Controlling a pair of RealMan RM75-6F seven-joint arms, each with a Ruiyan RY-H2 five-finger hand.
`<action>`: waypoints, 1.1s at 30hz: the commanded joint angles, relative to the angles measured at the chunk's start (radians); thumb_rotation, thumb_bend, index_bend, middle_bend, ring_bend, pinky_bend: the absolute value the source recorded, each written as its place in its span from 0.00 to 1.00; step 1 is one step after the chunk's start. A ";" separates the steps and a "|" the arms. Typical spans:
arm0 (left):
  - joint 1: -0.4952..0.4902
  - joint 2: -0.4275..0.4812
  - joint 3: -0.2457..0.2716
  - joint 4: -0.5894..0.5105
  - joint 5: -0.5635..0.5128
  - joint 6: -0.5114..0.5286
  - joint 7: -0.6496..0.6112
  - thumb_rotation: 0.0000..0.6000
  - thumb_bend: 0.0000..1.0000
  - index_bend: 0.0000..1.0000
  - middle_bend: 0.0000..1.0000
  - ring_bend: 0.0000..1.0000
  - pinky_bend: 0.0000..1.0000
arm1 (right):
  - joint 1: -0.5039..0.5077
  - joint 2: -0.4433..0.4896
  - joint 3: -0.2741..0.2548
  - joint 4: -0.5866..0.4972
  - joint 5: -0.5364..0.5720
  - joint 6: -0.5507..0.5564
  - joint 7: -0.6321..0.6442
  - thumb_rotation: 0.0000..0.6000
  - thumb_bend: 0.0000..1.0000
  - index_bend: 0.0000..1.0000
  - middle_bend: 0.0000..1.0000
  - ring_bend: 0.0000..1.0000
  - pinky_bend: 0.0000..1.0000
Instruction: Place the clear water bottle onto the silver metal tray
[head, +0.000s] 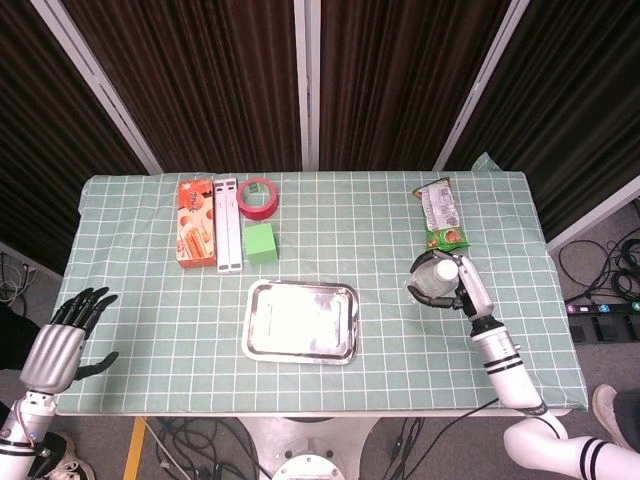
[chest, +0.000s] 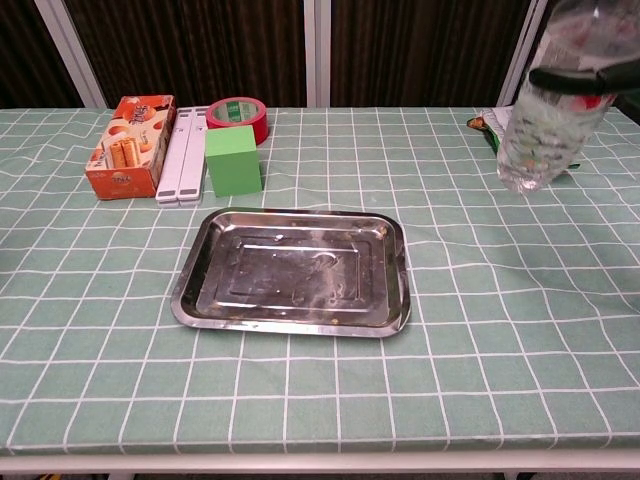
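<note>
One green checked tablecloth (head: 400, 220) is covering the table. One silver metal tray (head: 301, 321) is lying near its front centre, holding nothing. One orange snack box (head: 196, 236), one pair of white bars (head: 229, 225), one green cube (head: 260, 243) and one red tape roll (head: 257, 198) are sitting grouped at the rear left; one green snack packet (head: 441, 216) is lying at the rear right. One clear water bottle (chest: 545, 110) is hanging clear of the cloth, right of the tray, with the right hand (head: 450, 285) gripping it. The left hand (head: 62, 342) is resting off the table's left edge, fingers spread, holding nothing.
</note>
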 joint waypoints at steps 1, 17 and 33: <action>-0.002 0.000 -0.002 0.003 0.001 0.000 0.000 1.00 0.21 0.18 0.19 0.10 0.17 | 0.023 -0.085 -0.008 0.107 0.047 -0.051 -0.004 1.00 0.34 0.72 0.57 0.39 0.42; -0.012 0.011 -0.007 -0.012 -0.001 -0.009 -0.004 1.00 0.21 0.18 0.19 0.10 0.17 | 0.008 -0.043 -0.023 0.034 0.054 -0.029 -0.017 1.00 0.32 0.72 0.57 0.39 0.42; -0.004 0.016 -0.002 -0.013 -0.004 -0.002 -0.001 1.00 0.21 0.18 0.19 0.10 0.17 | 0.057 -0.104 -0.003 0.074 0.016 -0.061 -0.016 1.00 0.33 0.72 0.57 0.39 0.42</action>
